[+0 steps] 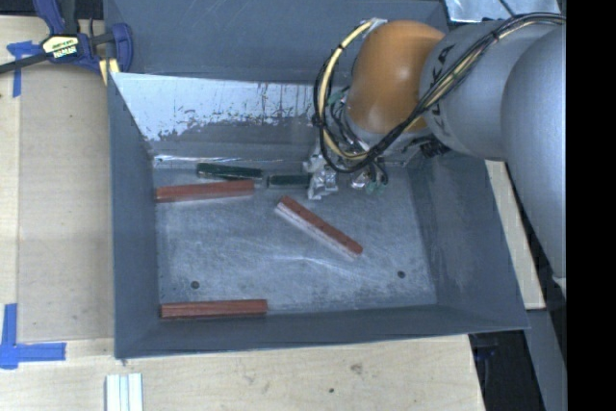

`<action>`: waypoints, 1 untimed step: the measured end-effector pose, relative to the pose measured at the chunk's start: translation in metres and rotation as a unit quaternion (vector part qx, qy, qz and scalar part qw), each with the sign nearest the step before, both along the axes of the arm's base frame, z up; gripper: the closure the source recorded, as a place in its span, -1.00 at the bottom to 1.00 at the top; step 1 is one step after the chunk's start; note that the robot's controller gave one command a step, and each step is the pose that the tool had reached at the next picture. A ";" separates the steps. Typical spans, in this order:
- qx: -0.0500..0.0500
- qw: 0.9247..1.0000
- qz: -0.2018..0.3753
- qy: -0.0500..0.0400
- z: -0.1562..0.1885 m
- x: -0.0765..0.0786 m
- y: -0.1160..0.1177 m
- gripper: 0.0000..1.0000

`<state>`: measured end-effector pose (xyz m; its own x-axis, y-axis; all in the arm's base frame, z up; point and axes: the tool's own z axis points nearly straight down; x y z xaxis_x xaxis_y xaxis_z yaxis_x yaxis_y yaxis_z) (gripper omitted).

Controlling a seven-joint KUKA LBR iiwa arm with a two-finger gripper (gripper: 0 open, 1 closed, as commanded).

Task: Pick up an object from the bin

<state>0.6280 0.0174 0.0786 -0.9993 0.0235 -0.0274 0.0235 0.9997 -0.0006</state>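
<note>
Short dark bar (pixel 286 179): lies flat on the floor of the bin (pixel 133 255) near the back wall, long axis parallel to that wall. Its right end sits just beside the gripper (pixel 321 185) (contact unclear). Whether the gripper is spread or closed cannot be told.

Room: the back wall is close behind the bar, and the floor's middle is open in front of it.

Look: thin, straight, dark green to black.

Neighbours:
- A longer green stick (pixel 229 172) lies to its left, roughly in line.
- A red-brown stick (pixel 204 192) lies just in front of that one, same heading.
- A tilted stick (pixel 319 226) (brown) slants from near the gripper toward the front right corner.
- A front stick (pixel 213 309) lies along the front wall, toward the left corner.

The arm (pixel 520 91) enters over the right rim.
</note>
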 end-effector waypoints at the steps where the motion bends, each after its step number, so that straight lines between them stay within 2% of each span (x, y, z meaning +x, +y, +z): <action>1: 0.000 1.000 0.000 0.000 0.000 0.000 0.000 1.00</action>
